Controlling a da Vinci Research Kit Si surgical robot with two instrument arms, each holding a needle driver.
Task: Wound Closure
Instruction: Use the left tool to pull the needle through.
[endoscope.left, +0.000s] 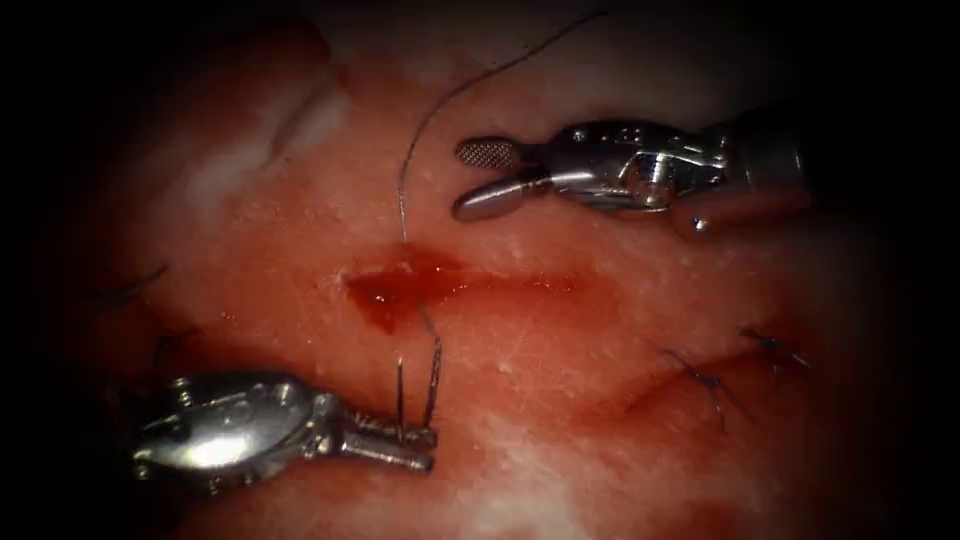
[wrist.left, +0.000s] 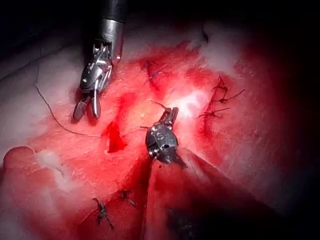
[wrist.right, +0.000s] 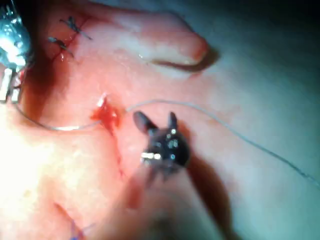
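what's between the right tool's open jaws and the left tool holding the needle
In the endoscope view, the cut with red fluid lies between the right tool and the left tool. Thread runs down into it, and the needle rises toward it.

Endoscope view: looks down on the tissue (endoscope.left: 560, 420) from above and in front, close. Left and right wrist views: each looks along its own shaft from very near. All three share the cut (endoscope.left: 440, 285) and the thread (endoscope.left: 440, 115) crossing it.
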